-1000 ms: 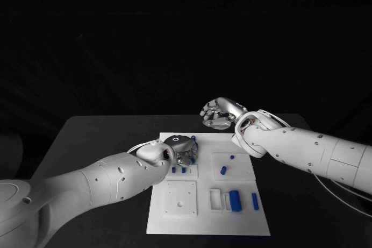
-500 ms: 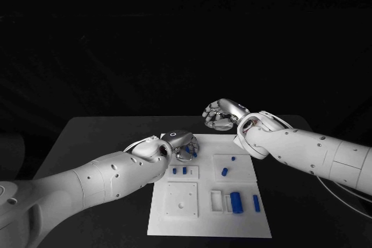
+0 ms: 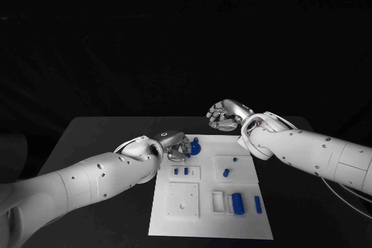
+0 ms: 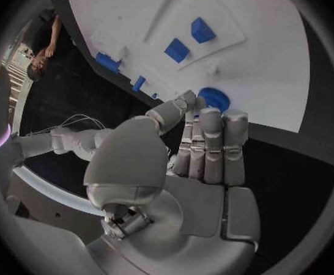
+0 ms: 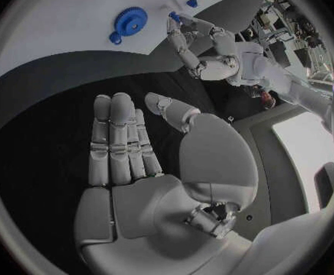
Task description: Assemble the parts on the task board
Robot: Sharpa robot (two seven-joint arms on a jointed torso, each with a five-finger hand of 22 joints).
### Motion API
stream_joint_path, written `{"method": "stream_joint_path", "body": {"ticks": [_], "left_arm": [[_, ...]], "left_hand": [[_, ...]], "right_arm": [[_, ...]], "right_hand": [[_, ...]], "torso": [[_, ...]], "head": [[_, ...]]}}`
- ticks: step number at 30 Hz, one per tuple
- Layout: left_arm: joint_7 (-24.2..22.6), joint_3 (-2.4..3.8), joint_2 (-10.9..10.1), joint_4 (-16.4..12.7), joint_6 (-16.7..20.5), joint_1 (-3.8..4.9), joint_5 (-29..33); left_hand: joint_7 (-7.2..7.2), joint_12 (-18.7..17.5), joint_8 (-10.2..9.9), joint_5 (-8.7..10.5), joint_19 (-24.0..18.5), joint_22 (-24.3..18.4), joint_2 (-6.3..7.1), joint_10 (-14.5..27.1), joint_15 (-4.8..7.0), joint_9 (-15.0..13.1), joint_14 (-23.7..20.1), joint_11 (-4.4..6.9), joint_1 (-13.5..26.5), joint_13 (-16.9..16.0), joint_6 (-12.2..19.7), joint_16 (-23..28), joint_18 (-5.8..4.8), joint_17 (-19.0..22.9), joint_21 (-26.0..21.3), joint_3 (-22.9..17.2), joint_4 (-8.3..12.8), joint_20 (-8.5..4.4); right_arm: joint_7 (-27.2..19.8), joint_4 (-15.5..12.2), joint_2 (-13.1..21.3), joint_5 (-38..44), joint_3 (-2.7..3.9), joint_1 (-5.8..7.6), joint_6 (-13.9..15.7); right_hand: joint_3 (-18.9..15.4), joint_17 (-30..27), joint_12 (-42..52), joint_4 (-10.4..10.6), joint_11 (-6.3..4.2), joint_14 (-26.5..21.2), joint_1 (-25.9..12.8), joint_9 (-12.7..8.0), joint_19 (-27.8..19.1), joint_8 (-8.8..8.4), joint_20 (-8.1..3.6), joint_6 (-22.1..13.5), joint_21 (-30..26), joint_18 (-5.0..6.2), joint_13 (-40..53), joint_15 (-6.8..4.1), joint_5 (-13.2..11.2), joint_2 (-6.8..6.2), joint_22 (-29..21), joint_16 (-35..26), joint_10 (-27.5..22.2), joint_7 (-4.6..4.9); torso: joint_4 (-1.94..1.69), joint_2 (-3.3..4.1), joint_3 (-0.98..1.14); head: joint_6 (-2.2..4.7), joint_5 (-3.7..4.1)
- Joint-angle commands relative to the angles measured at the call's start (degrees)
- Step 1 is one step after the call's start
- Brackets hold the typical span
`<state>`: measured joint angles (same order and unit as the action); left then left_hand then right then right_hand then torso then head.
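Note:
The white task board [image 3: 209, 218] lies in the middle of the black table. A blue gear [image 3: 195, 147] sits at its far left corner, with a small blue piece [image 5: 115, 40] beside it. My left hand [image 3: 174, 146] hovers just left of the gear, fingers curled and close together. Its thumb and a fingertip appear to pinch a small blue part [image 5: 173, 16]. The left wrist view has the gear [image 4: 213, 98] just past those fingertips. My right hand [image 3: 226, 114] hangs beyond the board's far edge, fingers apart [image 5: 117, 146], holding nothing.
Two small blue blocks [image 3: 180, 171] stand in a recess on the board's left, another blue piece [image 3: 226, 172] in the square to their right. A blue cylinder [image 3: 237, 202] and a thin blue bar [image 3: 256, 204] lie near the board's front right.
My left hand has risen off the gear and drawn back towards the far left corner, uncovering the gear. My right hand has shifted slightly to the right.

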<state>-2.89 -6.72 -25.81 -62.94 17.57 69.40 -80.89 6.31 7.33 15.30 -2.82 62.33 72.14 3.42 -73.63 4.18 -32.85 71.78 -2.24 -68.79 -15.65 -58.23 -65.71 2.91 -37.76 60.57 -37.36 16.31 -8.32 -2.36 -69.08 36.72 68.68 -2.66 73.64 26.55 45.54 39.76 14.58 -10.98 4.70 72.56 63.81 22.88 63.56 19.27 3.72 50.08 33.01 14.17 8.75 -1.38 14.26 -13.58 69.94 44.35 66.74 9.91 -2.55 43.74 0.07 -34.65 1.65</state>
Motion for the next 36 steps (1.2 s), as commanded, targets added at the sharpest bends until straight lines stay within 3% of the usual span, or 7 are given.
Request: {"method": "stream_joint_path", "body": {"ticks": [1, 14, 20, 27, 32, 36], "left_arm": [[0.2, 0.01, -0.7, -0.1, -1.9, 0.08, 0.9], [0.8, -0.05, -2.3, 0.4, -2.9, 0.08, 0.4], [0.6, -0.08, -1.7, 1.1, -3.2, 0.06, 0.3], [0.7, -0.09, -1.1, 1.6, -3.4, 0.04, 0.0], [0.5, -0.12, -0.4, 2.4, -3.6, -0.05, 0.0], [0.3, -0.16, 0.0, 2.7, -3.7, -0.19, 0.1]], "left_hand": [[0.09, -0.3, 0.0, -0.28, -0.1, -0.1, -0.33, 0.0, -0.20, 0.0, 0.3, -0.27, 0.4, 0.1, -0.5, -0.2, 6.96, 0.1, 0.0, 0.0, -0.1, -0.51], [0.12, -0.5, 0.0, -0.11, -0.1, 0.0, 0.13, -0.1, -0.23, 0.1, 0.3, -0.30, 1.1, 0.1, -0.5, -0.2, 6.81, 0.2, 0.0, 0.4, -0.2, -0.60], [0.13, -0.6, 0.0, -0.12, -0.1, 0.0, 0.13, -0.1, -0.24, 0.2, 0.3, -0.31, 1.0, 0.1, -0.4, -0.2, 6.81, 0.2, 0.0, 0.4, -0.2, -0.64], [0.14, -0.6, -0.1, -0.12, -0.1, 0.0, 0.08, -0.1, -0.25, 0.2, 0.3, -0.32, 1.1, 0.1, -0.4, -0.3, 6.79, 0.2, 0.0, 0.4, -0.2, -0.66], [0.14, -0.6, -0.1, -0.12, -0.1, 0.0, 0.07, -0.1, -0.24, 0.2, 0.3, -0.31, 1.1, 0.1, -0.4, -0.3, 6.79, 0.3, 0.0, 0.4, -0.2, -0.67], [0.14, -0.7, -0.1, -0.13, -0.1, 0.0, 0.04, -0.1, -0.25, 0.2, 0.3, -0.32, 1.1, 0.2, -0.4, -0.3, 6.78, 0.3, 0.0, 0.3, -0.2, -0.69]], "right_arm": [[-0.3, 0.0, 0.1, -0.4, 0.03, 0.02, -0.8], [-0.2, -0.1, 0.5, -0.5, 0.03, 0.01, -0.9], [-0.3, -0.1, 0.4, -0.5, 0.03, 0.01, -0.9], [-0.3, 0.0, 0.3, -0.5, 0.03, 0.01, -0.8], [-0.3, 0.0, 0.2, -0.5, 0.03, 0.01, -0.8], [-0.3, -0.1, 0.1, -0.5, 0.03, 0.01, -0.8]], "right_hand": [[-0.2, 0.1, -0.4, 0.0, 0.01, 0.2, -0.5, 0.0, -0.1, 0.10, -0.39, -0.1, 0.3, 0.83, 0.1, -0.30, 0.3, 0.16, 0.1, -0.4, 0.3, 0.24], [-0.3, 0.1, -0.5, 0.0, 0.01, 0.2, -0.5, 0.0, -0.1, 0.10, -0.38, -0.1, 0.3, 0.83, 0.1, -0.30, 0.3, 0.18, 0.1, -0.4, 0.3, 0.25], [-0.3, 0.2, -0.5, 0.0, 0.01, 0.2, -0.5, 0.0, -0.1, 0.10, -0.38, -0.1, 0.3, 0.83, 0.1, -0.30, 0.3, 0.20, 0.1, -0.4, 0.4, 0.25], [-0.3, 0.2, -0.5, -0.1, 0.02, 0.2, -0.4, 0.0, -0.1, 0.10, -0.38, -0.1, 0.3, 0.83, 0.2, -0.30, 0.3, 0.21, 0.1, -0.4, 0.4, 0.25], [-0.3, 0.2, -0.6, -0.1, 0.02, 0.2, -0.4, 0.0, -0.1, 0.10, -0.38, -0.1, 0.3, 0.83, 0.2, -0.29, 0.4, 0.22, 0.1, -0.4, 0.4, 0.25], [-0.3, 0.2, -0.6, -0.1, 0.02, 0.2, -0.4, 0.0, -0.1, 0.10, -0.38, -0.1, 0.3, 0.83, 0.2, -0.29, 0.4, 0.22, 0.1, -0.4, 0.4, 0.25]], "torso": [[0.16, 0.05, -0.08], [0.12, 0.08, -0.14], [0.15, 0.08, -0.06], [0.17, 0.09, -0.10], [0.19, 0.09, 0.03], [0.21, 0.13, -0.04]], "head": [[-0.04, -0.12], [-0.32, -0.04], [-0.32, -0.11], [-0.38, 0.14], [-0.39, 0.13], [-0.48, 0.18]]}}
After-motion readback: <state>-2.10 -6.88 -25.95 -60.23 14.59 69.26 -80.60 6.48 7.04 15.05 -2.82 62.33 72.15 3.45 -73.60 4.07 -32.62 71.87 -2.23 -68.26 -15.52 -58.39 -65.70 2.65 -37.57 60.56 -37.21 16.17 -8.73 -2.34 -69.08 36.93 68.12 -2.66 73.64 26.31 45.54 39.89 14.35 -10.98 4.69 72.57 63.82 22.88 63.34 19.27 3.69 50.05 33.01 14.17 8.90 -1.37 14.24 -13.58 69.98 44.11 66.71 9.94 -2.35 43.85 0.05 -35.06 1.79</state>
